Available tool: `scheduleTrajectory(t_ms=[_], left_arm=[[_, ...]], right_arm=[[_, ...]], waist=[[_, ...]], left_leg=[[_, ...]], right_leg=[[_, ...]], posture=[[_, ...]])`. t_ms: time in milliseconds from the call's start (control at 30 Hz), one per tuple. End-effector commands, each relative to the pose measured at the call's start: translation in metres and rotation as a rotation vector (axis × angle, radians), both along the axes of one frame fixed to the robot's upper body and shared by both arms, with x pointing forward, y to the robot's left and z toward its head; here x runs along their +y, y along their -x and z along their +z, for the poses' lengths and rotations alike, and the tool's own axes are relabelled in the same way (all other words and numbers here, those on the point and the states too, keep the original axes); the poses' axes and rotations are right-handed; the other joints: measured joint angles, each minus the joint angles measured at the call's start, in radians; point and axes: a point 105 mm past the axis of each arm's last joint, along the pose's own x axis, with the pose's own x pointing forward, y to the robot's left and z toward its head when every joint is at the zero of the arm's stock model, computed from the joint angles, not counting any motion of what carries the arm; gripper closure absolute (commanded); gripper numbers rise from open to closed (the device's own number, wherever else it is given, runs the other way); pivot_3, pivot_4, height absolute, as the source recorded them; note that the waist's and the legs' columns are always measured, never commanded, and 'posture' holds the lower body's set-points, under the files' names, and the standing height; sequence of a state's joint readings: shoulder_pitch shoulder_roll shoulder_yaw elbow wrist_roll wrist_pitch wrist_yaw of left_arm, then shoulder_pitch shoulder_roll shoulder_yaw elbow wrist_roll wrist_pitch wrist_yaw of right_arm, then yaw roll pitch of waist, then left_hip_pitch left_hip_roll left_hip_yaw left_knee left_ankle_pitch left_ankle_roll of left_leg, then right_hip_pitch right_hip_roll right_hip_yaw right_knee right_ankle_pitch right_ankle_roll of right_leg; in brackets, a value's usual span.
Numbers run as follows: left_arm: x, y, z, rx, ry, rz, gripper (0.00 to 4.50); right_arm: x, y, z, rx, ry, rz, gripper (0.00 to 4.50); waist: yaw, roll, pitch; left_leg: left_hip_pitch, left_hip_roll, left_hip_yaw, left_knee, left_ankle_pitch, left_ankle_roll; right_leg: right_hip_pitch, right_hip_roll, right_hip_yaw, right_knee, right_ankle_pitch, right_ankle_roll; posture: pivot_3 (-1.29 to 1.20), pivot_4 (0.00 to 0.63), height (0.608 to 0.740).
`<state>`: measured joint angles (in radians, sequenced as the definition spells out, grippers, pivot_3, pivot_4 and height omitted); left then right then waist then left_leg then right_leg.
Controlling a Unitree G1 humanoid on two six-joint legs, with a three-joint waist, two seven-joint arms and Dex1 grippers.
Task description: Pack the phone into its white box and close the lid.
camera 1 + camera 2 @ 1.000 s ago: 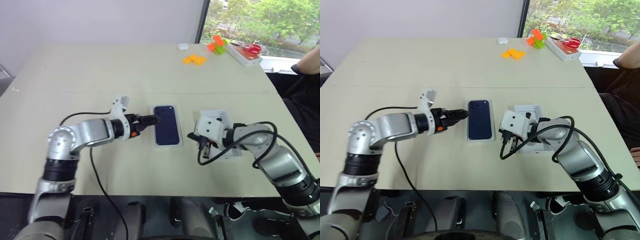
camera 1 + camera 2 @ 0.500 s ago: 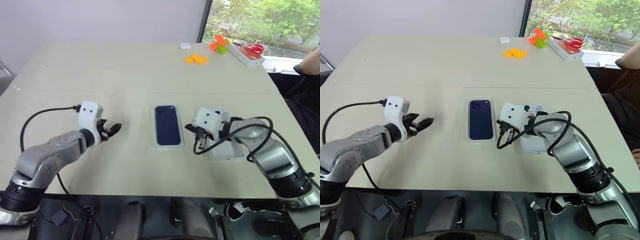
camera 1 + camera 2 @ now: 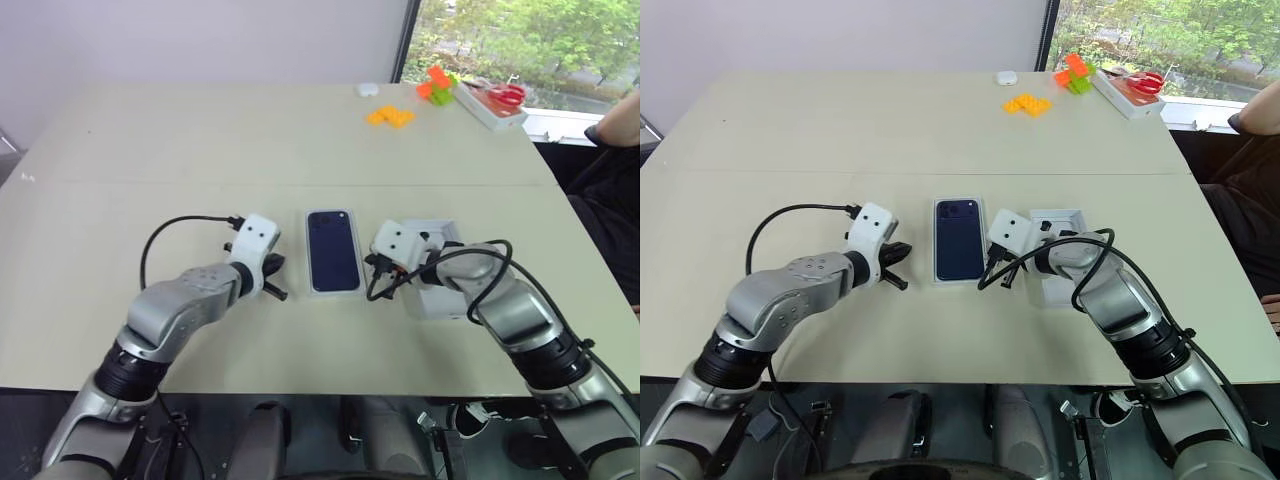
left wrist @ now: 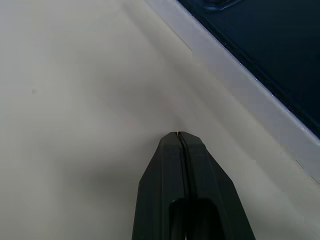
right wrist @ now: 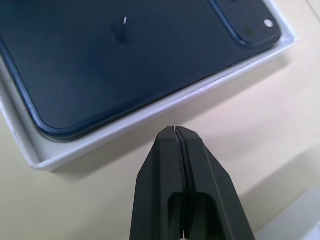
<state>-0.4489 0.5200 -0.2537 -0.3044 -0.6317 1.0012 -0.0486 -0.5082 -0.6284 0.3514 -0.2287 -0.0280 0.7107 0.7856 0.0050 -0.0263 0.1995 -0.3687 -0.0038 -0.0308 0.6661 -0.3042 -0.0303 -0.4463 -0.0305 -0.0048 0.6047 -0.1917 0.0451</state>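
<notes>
- The phone [image 3: 333, 250] lies in the white box [image 5: 30, 150] on the counter [image 3: 200, 150].
- Left gripper [image 3: 281, 294] and right gripper [image 3: 372, 290] flank it, both clenched, empty.

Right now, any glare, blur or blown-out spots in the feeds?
Left eye view: window bright but foliage readable; table evenly lit. Right wrist view: left pincer... no, right pincer soft up close, phone fairly sharp. Left wrist view: soft overall, faint shadow beside the white box.
</notes>
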Motion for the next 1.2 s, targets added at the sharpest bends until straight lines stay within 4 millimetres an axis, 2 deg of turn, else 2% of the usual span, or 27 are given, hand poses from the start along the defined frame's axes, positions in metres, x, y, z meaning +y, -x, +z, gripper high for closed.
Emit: scheduleTrajectory(t_ms=[33,367,633,833,1033,1200], left_arm=[[-0.014,0.005,-0.006,0.030,-0.014,-0.072,4.47],[-0.044,0.037,0.000,0.124,0.074,-0.299,4.47],[-0.055,0.052,-0.001,0.169,0.084,-0.365,4.47],[-0.064,0.074,-0.001,0.225,0.080,-0.467,4.47],[-0.063,0.075,-0.001,0.237,0.072,-0.472,4.47],[-0.061,0.075,-0.002,0.241,0.074,-0.468,4.47]], right_arm=[[0.009,0.003,0.007,-0.035,0.000,0.039,4.50],[0.012,0.021,0.006,-0.003,0.007,0.097,4.50],[0.015,0.040,0.006,0.038,0.002,0.132,4.50],[0.013,0.065,0.000,0.090,0.024,0.179,4.50],[0.010,0.075,-0.002,0.122,0.037,0.203,4.50],[0.008,0.071,0.000,0.114,0.045,0.191,4.50]], waist=[[0.000,0.000,0.000],[0.001,0.000,0.000],[0.000,0.000,0.000],[0.000,0.000,0.000],[0.000,0.000,0.000],[-0.001,0.000,0.000]], left_leg=[[0.000,0.000,0.000,0.000,0.000,0.000],[0.001,0.000,0.000,0.001,0.000,0.000],[0.002,0.000,0.000,0.002,0.000,0.000],[0.003,0.000,0.000,0.002,0.000,0.000],[0.004,0.000,0.000,0.002,0.000,0.000],[0.008,0.000,0.001,0.002,0.000,0.000]], right_leg=[[0.000,0.000,0.000,0.000,0.000,0.000],[0.000,0.000,0.000,0.003,0.000,0.000],[0.000,0.000,0.000,0.005,-0.002,0.003],[0.000,0.000,0.000,0.006,-0.002,0.004],[0.002,0.000,0.001,0.007,-0.003,0.004],[0.004,0.001,0.001,0.007,-0.005,0.001]], posture=[[0.00,0.150,0.730],[0.00,0.150,0.730],[0.00,0.150,0.730],[0.00,0.150,0.730],[0.00,0.150,0.730],[0.00,0.150,0.730]])
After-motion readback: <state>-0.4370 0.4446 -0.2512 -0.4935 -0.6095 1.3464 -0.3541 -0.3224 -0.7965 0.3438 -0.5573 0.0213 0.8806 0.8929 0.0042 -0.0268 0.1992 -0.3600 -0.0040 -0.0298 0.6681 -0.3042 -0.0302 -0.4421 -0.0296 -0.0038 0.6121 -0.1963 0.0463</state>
